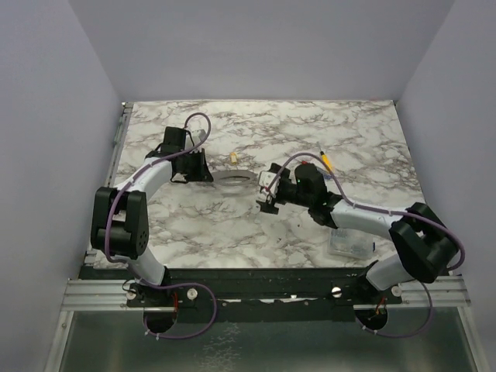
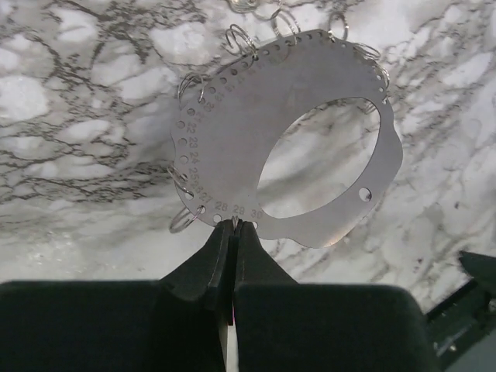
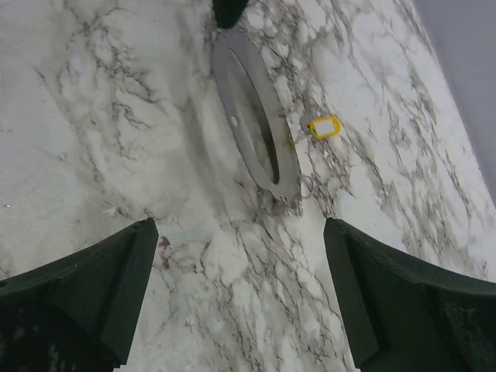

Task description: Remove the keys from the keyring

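The keyring [image 2: 232,132] is a flat grey metal hoop with numbered holes along its rim and several small wire rings hanging from them. It is held up above the marble table [image 1: 232,181]. My left gripper [image 2: 235,225] is shut on its near edge, by the holes marked 28 to 30. In the top view the left gripper [image 1: 203,172] sits at the hoop's left side. A small yellow key [image 3: 324,125] tag lies on the table just beyond the hoop [image 3: 229,93], also seen as the tag [image 1: 232,158] from above. My right gripper [image 3: 240,229] hangs open and empty, short of the hoop's right end [image 1: 266,198].
A clear plastic box [image 1: 349,244] stands near the right arm's base. A yellow-handled stick tool [image 1: 328,161] lies at the right behind the right arm. Loose wire rings [image 2: 184,221] stick out around the hoop's rim.
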Controlling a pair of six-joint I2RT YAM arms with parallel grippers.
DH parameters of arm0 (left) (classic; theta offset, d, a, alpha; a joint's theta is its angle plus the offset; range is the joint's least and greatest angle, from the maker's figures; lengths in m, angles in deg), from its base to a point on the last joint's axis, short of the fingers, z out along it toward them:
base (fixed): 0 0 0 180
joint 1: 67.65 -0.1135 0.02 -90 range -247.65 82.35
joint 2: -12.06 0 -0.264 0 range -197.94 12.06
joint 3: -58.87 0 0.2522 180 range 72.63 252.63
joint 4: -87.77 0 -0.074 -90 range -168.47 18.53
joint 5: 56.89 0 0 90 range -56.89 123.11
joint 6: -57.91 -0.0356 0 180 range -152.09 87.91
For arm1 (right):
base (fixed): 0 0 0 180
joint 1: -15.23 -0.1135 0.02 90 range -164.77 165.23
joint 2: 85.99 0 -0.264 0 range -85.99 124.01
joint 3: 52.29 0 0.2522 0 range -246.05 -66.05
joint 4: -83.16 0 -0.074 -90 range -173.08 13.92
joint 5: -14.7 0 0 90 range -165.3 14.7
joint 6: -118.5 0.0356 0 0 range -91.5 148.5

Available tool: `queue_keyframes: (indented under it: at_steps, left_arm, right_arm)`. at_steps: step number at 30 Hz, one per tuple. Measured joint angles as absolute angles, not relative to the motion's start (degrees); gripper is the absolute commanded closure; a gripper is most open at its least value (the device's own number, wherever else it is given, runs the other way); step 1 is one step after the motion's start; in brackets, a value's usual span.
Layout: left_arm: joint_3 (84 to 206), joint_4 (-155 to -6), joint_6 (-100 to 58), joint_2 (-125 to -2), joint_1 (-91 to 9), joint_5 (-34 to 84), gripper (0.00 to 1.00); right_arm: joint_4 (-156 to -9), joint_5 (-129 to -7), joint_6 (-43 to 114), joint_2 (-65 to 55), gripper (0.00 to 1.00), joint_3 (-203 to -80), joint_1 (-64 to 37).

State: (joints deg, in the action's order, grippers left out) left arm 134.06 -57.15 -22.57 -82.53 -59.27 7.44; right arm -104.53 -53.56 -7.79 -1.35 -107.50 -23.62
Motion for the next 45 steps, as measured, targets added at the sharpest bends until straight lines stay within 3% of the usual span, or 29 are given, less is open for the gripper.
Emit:
queue_keyframes:
  at_steps: [8,12,15,17,29,33,34,36,39,40,43,45]
  left_arm:
    - [135.1,-50.9,-19.2,-80.3,-59.3,0.4,1.00]
    - [135.1,-49.5,-18.7,-77.7,-59.3,-1.4,1.00]
    - [135.0,-48.9,-18.7,-75.8,-59.3,-1.9,1.00]
    - [134.7,-48.7,-18.8,-74.4,-59.3,-2.1,1.00]
    - [132.5,-47.9,-20.1,-71.3,-59.3,-2.5,1.00]
    - [131.9,-47.6,-20.6,-70.5,-59.3,-2.7,1.00]
    - [131.9,-47.5,-20.8,-70.1,-59.3,-2.7,0.95]
    - [131.9,-47.0,-21.3,-69.4,-59.3,-2.7,0.81]
    - [131.9,-46.3,-22.4,-68.6,-59.3,-3.1,0.36]
    - [131.9,-46.3,-22.8,-68.3,-59.3,-3.2,0.24]
    - [133.4,-45.5,-25.5,-67.0,-59.8,-4.0,0.03]
    - [136.0,-44.4,-27.9,-66.2,-60.2,-4.5,0.01]
  right_arm:
    - [-124.1,-59.5,-15.7,4.6,0.05,-99.4,-33.4]
    - [-131.9,-61.7,-18.0,9.2,0.19,-99.2,-33.8]
    - [-135.0,-62.1,-19.2,11.1,0.38,-99.3,-33.7]
    - [-135.8,-62.0,-19.7,11.8,0.45,-99.5,-33.7]
    - [-125.6,-56.4,-11.8,11.9,0.62,-108.0,-33.7]
    - [-119.0,-54.5,-7.5,11.9,0.90,-112.2,-33.7]
    - [-117.6,-54.3,-6.7,11.9,0.96,-113.0,-33.7]
    - [-115.4,-54.2,-5.0,11.9,0.99,-114.1,-33.7]
    - [-111.0,-54.0,-2.7,11.3,0.99,-116.2,-33.1]
    - [-108.6,-53.9,-1.9,10.8,0.99,-116.9,-33.0]
    - [-102.2,-52.8,0.0,9.0,0.99,-118.6,-32.2]
    - [-97.8,-51.5,0.7,7.6,0.99,-120.2,-31.6]
